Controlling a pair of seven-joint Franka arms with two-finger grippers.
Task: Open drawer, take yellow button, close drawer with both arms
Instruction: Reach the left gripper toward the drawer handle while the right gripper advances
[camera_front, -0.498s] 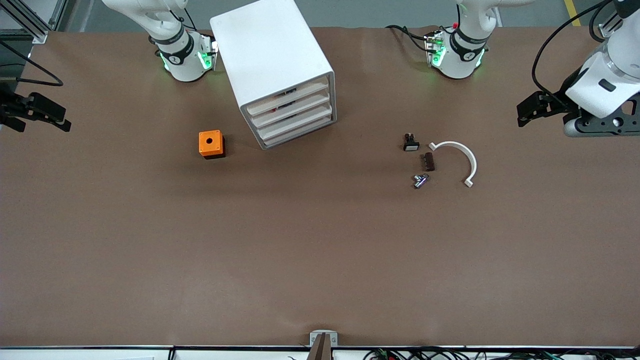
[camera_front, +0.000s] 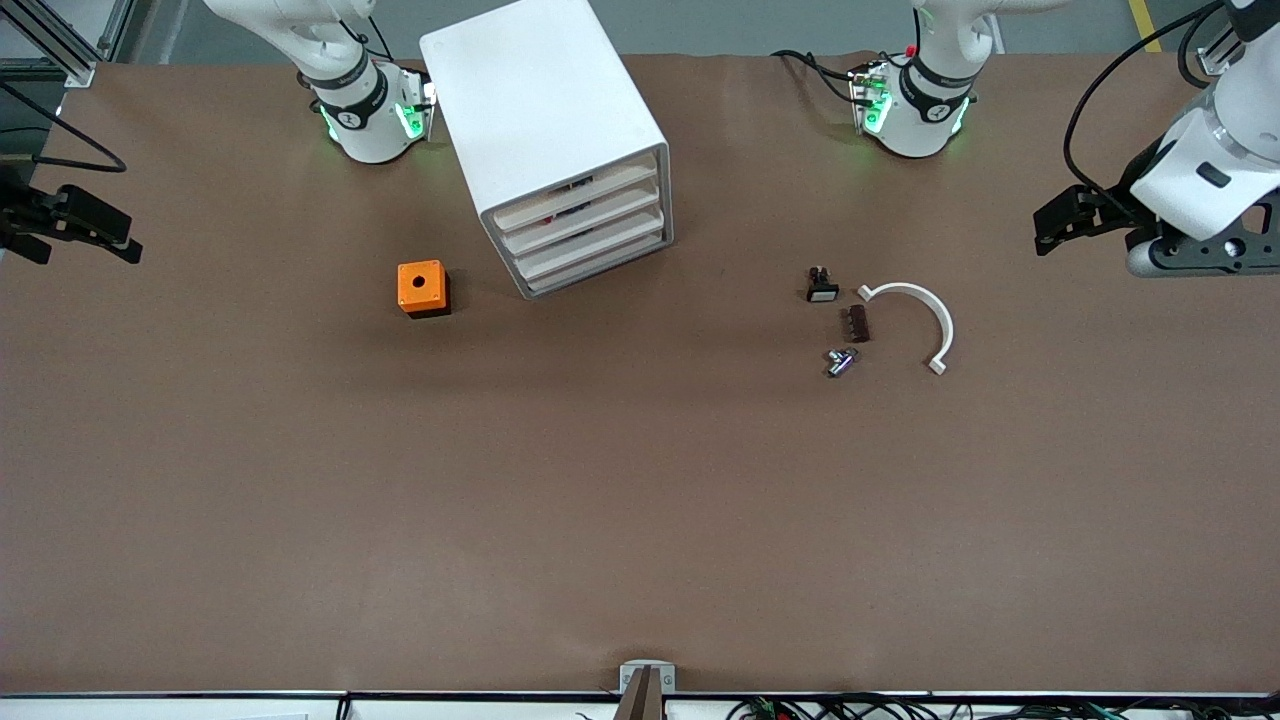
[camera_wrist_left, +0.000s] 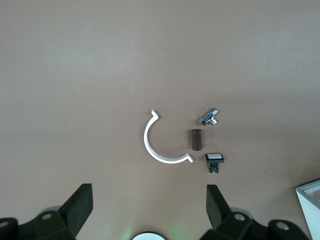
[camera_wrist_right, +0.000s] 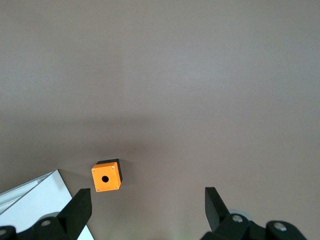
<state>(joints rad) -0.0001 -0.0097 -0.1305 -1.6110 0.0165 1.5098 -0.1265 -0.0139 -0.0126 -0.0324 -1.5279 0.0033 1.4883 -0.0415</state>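
Brown matting covers the whole table (camera_front: 640, 520), and on it the cabinet (camera_front: 545, 110) stands near my right arm's base, its front turned toward the camera and skewed toward the left arm's end; the drawer (camera_front: 575, 198), topmost of the stack, looks shut or nearly so. I cannot see the button; dark bits show in the slit above the drawer, but I cannot tell what they are, so I judge it lies inside.

My left gripper (camera_wrist_left: 147, 207) hangs wide and empty over the left arm's end of the table; my right gripper (camera_wrist_right: 145, 210) hangs wide and empty over the right arm's end; both are well apart from the cabinet, so nothing has begun.

Risks, as I judge them: the cabinet sits skewed, so a pull not in line with the drawer may drag or twist the whole cabinet rather than slide the drawer; one gripper ought to brace it. The drawer fronts are thin and closely stacked; I could hook the second one by mistake. An orange box (camera_front: 422, 288) with a hole sits beside the cabinet, and a small black-and-white part (camera_front: 821, 285), a brown block (camera_front: 855, 323), a metal fitting (camera_front: 840, 361) and a white arc (camera_front: 915, 315) lie toward the left arm's end; any could be mistaken for the button. Being tiny, it may slip from my fingers.
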